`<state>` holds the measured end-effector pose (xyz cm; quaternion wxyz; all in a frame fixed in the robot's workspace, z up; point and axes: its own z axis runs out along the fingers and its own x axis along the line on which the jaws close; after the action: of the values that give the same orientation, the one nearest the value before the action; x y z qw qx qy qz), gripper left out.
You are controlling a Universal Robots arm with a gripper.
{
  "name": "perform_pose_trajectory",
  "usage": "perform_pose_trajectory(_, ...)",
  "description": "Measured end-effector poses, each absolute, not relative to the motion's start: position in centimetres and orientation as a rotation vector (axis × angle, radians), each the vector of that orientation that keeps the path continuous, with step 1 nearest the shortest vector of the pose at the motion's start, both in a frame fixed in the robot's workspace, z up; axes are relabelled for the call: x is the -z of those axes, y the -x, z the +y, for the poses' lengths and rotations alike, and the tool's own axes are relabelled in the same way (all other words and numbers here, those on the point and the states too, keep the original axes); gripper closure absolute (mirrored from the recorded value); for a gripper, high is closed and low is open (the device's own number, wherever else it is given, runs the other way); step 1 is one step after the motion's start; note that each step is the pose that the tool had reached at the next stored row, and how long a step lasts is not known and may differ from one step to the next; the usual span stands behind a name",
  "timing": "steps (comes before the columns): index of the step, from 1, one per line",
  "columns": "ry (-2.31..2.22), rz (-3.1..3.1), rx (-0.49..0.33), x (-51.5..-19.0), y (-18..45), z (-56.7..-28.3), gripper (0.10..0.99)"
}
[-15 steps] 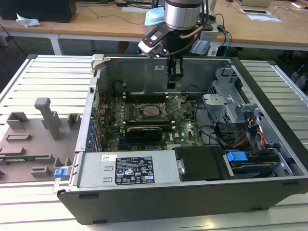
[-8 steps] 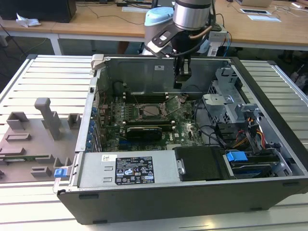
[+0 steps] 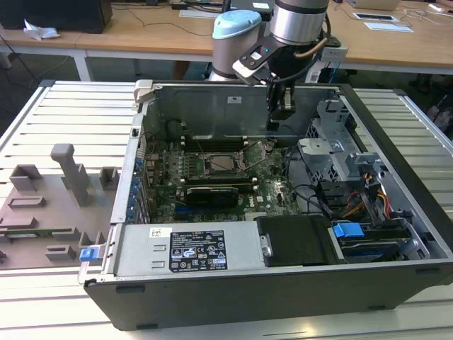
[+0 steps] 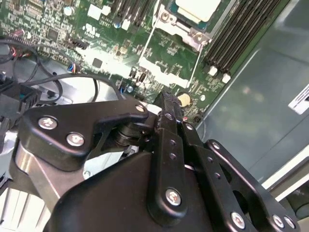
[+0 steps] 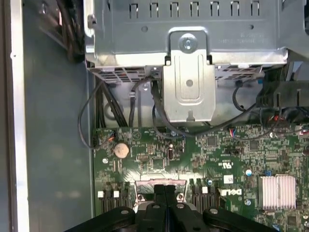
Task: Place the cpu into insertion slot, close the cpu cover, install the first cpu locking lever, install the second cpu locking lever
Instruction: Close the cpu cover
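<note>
Claw point(image 3: 282, 113) and cpu point(image 4: 198, 7) are apart. The pale chip lies flat in the insertion slot point(image 4: 165, 17), and the robot's claw hangs over the green motherboard point(image 5: 217, 154) to the exterior view's right of the socket. The cpu cover point(image 5: 161, 180) lies folded open off the chip, and green board shows through its square window in the first wrist view. Long black memory sticks point(image 4: 236, 38) flank the socket, and a coin battery point(image 5: 120, 149) sits near the cover's far edge.

The board lies in an open computer case point(image 3: 212, 106) with a grey drive cage point(image 5: 188, 38) at one end. The case rests on a pale slatted table point(image 3: 64, 113). A grey fixture point(image 3: 67, 170) of holders stands on the table to the exterior view's left, and wooden desks point(image 3: 141, 32) run behind it.

The claw's two black fingers point(image 5: 158, 192) are pressed together with nothing between them. Their tips point down just beside the folded-back cover. They do not touch it.
</note>
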<state>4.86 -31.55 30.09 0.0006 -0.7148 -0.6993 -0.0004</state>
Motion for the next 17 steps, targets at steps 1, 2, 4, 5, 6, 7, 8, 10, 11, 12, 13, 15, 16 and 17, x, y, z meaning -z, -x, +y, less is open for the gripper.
perform_pose_trajectory(1, 2.244, -2.196, 0.0, -30.1, -5.1, -31.5, 0.98)
perform_pose_trajectory(2, 2.243, -2.194, -0.003, -29.9, -5.4, -31.6, 0.98)
perform_pose_trajectory(4, 2.24, -2.192, -0.008, -29.5, -5.6, -31.6, 0.98)
perform_pose_trajectory(5, 2.24, -2.192, -0.009, -29.3, -5.7, -31.6, 0.98)
perform_pose_trajectory(6, 2.239, -2.191, -0.01, -28.9, -5.8, -31.6, 0.98)
perform_pose_trajectory(7, 2.239, -2.191, -0.011, -28.7, -5.8, -31.6, 0.98)
perform_pose_trajectory(8, 2.239, -2.191, -0.011, -28.5, -5.8, -31.6, 0.98)
perform_pose_trajectory(10, 2.239, -2.191, -0.012, -28.0, -5.9, -31.6, 0.98)
perform_pose_trajectory(11, 2.239, -2.191, -0.012, -27.7, -5.9, -31.6, 0.98)
perform_pose_trajectory(12, 2.239, -2.191, -0.012, -27.4, -5.9, -31.6, 0.98)
perform_pose_trajectory(13, 2.239, -2.191, -0.012, -27.1, -6.0, -31.6, 0.98)
perform_pose_trajectory(15, 2.239, -2.191, -0.012, -26.6, -6.1, -31.6, 0.98)
perform_pose_trajectory(16, 2.239, -2.191, -0.012, -26.3, -6.1, -31.6, 0.98)
perform_pose_trajectory(17, 2.239, -2.191, -0.012, -26.0, -6.1, -31.6, 0.98)
